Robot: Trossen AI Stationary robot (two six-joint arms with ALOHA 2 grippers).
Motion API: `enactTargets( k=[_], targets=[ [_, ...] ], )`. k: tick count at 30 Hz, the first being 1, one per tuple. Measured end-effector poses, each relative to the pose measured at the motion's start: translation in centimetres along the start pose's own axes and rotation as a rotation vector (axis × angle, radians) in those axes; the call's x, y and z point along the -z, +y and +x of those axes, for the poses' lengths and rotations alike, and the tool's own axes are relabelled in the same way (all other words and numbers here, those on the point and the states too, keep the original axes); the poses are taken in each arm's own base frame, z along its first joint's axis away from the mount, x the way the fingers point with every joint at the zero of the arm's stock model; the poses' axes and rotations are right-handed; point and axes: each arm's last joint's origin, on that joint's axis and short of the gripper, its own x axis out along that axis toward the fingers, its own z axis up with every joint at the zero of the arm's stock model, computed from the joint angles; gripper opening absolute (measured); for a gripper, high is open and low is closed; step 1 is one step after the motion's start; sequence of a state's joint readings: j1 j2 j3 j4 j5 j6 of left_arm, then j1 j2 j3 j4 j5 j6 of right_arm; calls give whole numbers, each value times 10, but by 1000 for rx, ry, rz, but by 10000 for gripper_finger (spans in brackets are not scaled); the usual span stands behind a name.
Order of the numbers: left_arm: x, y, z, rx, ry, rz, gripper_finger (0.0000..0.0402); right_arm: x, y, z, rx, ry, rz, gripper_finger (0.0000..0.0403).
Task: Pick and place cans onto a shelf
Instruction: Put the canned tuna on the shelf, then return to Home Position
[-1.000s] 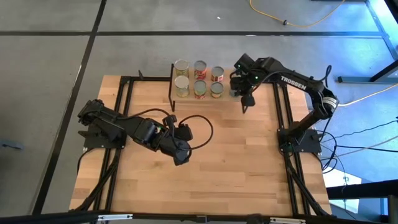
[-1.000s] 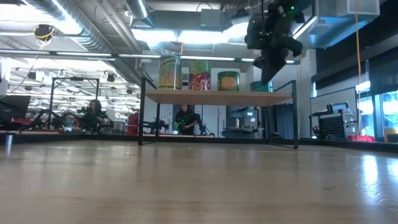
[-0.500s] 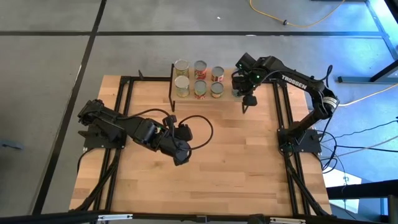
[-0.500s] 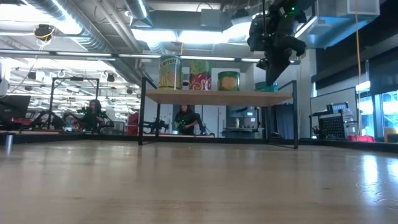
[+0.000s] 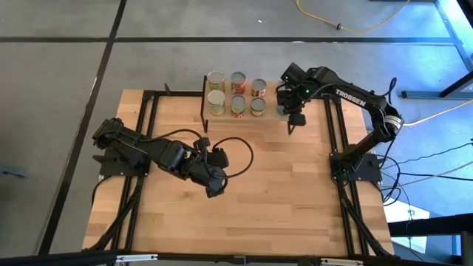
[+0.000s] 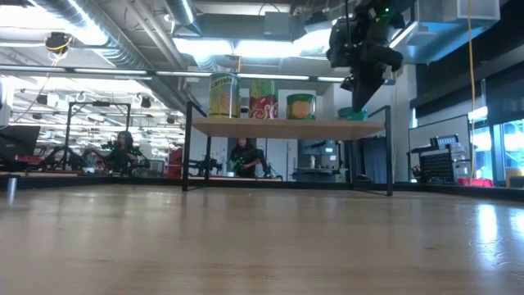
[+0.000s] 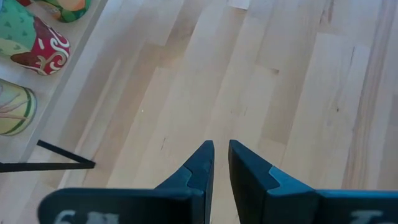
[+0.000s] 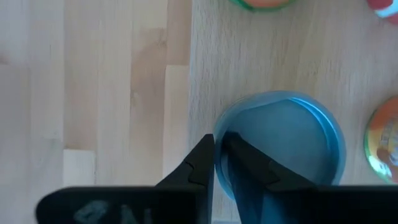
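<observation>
The shelf (image 6: 286, 127) stands at the table's far edge. Several cans stand upright on its board, among them a yellow-green one (image 6: 223, 94), a red one (image 6: 264, 98) and a green one (image 6: 300, 106). A low teal can (image 6: 352, 114) stands at the shelf's right end. My right gripper (image 8: 217, 142) points down at this can's edge, its fingers nearly together. My left gripper (image 5: 216, 191) hangs shut over the table's middle, above bare wood (image 7: 219, 146), touching nothing. My right gripper comes from above onto the teal can's rim (image 8: 219, 180), at the side away from the other cans. One finger (image 8: 255, 171) lies over the can's top and the other (image 8: 198, 160) outside its wall. The can stands upright on the shelf's board.
Two rows of cans (image 5: 237, 92) fill the shelf left of the teal can. Black frame rails (image 5: 150, 111) run along the table's left and right sides. A black cable (image 5: 240, 151) loops beside the left arm. The near half of the table is bare wood.
My right gripper has rolled slightly about its own axis above the shelf's right end. In the low view more of the teal can shows beneath it than a second ago.
</observation>
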State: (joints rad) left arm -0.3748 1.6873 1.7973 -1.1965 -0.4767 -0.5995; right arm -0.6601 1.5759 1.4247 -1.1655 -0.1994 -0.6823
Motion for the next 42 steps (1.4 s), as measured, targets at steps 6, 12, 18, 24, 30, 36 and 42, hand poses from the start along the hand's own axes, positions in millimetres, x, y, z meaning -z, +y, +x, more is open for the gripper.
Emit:
enactTargets(
  k=[6,12,18,24,30,36,42],
  targets=[
    [0,0,0,0,0,0,43,1,6,-23,45,-39,-10,48],
    [0,0,0,0,0,0,43,3,12,-32,51,-62,-18,48],
    [0,0,0,0,0,-2,43,5,17,-39,53,-70,-24,48],
    [0,0,0,-1,1,20,43,4,33,-52,64,-110,-73,9],
    [4,3,0,-33,39,53,35,4,52,-64,65,-141,-125,4],
    [9,15,-11,-93,54,78,3,8,73,-81,79,-199,-137,3],
    [17,41,-47,-149,7,66,1,16,92,-100,82,-274,-113,3]
  ],
)
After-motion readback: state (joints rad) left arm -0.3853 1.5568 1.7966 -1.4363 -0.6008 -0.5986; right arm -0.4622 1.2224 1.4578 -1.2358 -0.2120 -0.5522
